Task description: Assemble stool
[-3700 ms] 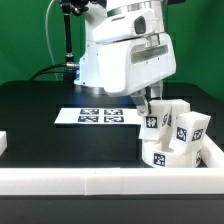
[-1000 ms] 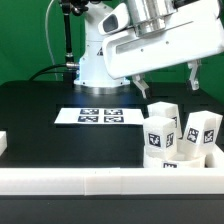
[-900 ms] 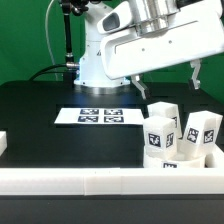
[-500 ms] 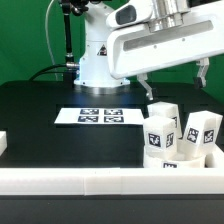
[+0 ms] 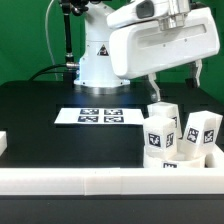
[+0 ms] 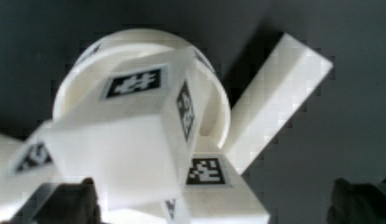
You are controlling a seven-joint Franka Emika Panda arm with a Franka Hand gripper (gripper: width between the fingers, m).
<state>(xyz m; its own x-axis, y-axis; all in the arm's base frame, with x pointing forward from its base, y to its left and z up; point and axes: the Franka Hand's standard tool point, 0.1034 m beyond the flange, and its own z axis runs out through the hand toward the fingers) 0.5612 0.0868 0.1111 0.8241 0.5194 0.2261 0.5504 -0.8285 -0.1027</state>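
Now the gripper (image 5: 176, 84) hangs wide open and empty above the stool parts (image 5: 178, 137) stacked in the tabletop (image 5: 50, 120) corner by the border rail (image 5: 90, 181), so next it probably must descend and grasp one leg (image 5: 157, 133).

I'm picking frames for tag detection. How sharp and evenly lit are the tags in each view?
Exterior view: tags on the legs and marker board are small but crisp, evenly lit, no glare. Wrist view: the stack of stool parts fills the frame, soft and slightly blurred; its tags are readable but skewed, and the fingers sit dark and out of focus.
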